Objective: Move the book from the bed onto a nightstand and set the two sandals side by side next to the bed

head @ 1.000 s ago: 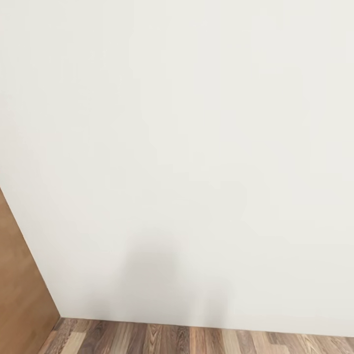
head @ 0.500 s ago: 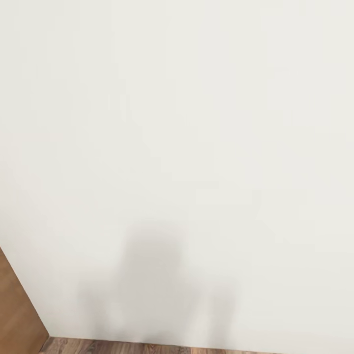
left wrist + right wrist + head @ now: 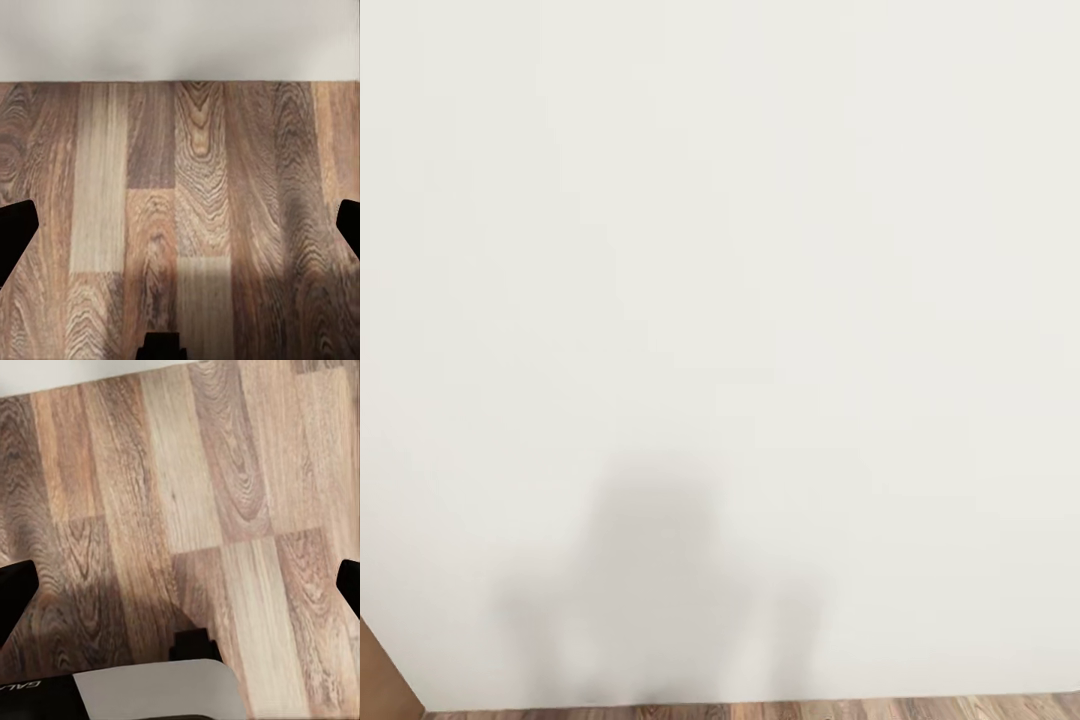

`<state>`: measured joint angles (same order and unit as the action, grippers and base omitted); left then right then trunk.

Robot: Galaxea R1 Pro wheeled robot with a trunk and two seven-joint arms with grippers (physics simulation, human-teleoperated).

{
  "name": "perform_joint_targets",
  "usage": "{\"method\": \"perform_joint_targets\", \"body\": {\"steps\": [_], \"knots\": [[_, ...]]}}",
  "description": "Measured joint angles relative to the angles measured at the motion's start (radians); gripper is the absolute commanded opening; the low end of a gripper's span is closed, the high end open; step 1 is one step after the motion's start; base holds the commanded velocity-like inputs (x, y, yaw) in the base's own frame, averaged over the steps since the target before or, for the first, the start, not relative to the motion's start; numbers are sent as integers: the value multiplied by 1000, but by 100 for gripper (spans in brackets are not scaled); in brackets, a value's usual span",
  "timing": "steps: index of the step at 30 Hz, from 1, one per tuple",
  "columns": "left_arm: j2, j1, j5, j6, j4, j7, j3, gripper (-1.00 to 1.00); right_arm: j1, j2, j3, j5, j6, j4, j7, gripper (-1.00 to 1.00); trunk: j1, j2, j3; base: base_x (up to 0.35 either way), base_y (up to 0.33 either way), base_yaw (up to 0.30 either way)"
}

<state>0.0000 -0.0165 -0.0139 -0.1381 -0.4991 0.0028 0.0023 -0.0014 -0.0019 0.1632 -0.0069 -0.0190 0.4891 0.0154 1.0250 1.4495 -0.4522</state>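
Wall (image 3: 760,250) nearer, floor strip (image 3: 900,708) thinner, fingers (image 3: 15,229) spread

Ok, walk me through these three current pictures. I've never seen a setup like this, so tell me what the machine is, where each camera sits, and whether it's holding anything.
This is a simulated wheeled robot with two arms, each ending in a two-finger gripper, steered by a person.

The head view comes from a camera on its head. It faces a plain white wall bearing a soft grey shadow, probably the robot's own. A strip of wood-plank floor runs along the bottom, and a sliver of brown wooden panel sits in the corner.

The other two pictures come from cameras near each gripper, looking down along its fingers. Both show bare plank floor meeting the wall. The dark shapes at the side edges are the fingertips of the left gripper and the right gripper, spread wide with only floor between them, so both are open and hold nothing.
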Motion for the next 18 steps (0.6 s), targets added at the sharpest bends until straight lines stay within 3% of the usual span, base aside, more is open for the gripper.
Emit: {"method": "perform_joint_targets", "body": {"steps": [18], "knots": [[0,0,0,0,0,0,0,100,0,0,0,-1,0,0,0,100,0,0,-9,9,0,-235]]}}
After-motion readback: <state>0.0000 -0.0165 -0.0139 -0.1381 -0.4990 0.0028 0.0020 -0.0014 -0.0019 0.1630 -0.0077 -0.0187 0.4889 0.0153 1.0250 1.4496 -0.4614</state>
